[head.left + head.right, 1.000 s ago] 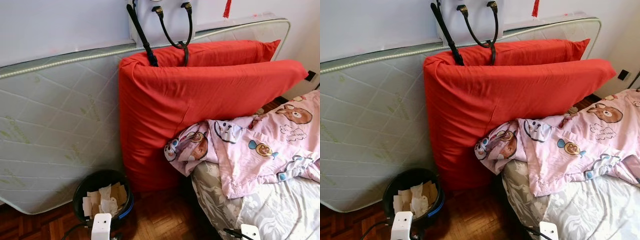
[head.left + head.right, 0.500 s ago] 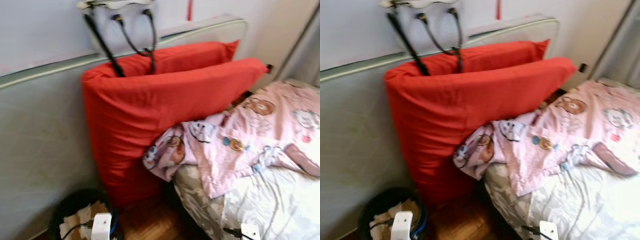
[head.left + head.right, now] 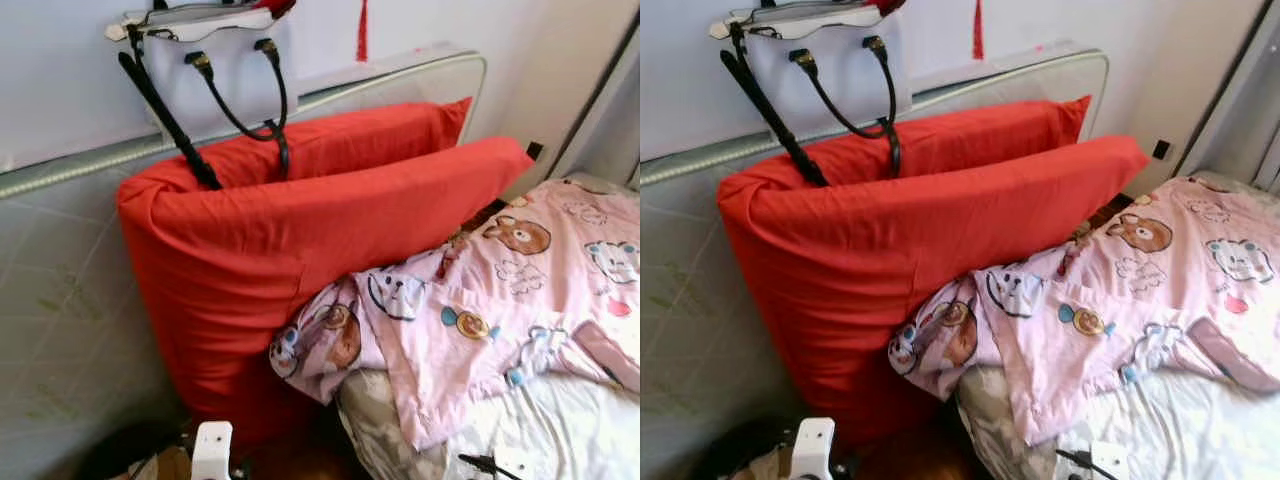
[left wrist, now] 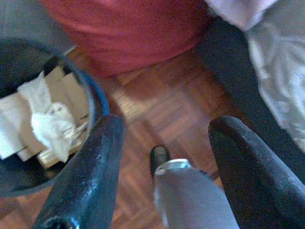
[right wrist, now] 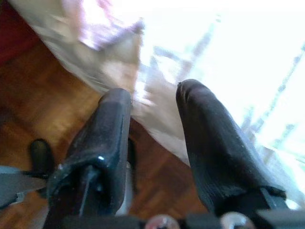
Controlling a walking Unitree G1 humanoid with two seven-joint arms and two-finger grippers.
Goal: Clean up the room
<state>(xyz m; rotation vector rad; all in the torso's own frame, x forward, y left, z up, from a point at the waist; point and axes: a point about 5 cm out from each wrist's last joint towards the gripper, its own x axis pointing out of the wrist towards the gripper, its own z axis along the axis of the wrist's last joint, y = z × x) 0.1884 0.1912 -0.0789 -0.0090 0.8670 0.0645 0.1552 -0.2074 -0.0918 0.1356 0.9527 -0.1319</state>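
Bin (image 4: pixel 28 119) at 7 o'clock, cut off, papers inside. Left gripper (image 4: pixel 162 138) fingers apart, empty; right gripper (image 5: pixel 152 138) likewise, blurred. Parquet floor (image 4: pixel 157 109); red cushion (image 3: pixel 300 250) against mattress (image 3: pixel 60 300).

The left gripper of two long black fingers (image 4: pixel 164 138) hangs low and points downward, its fingers spread well apart with nothing between them; below them in the left wrist view show a silver leg (image 4: pixel 190 195) and a black foot (image 4: pixel 158 156) of the robot. The right gripper of two long black fingers (image 5: pixel 152 102) also points downward, its fingers parted by a narrower gap and holding nothing. In the head views each arm's white wrist piece (image 3: pixel 212 450) shows at the lower edge.
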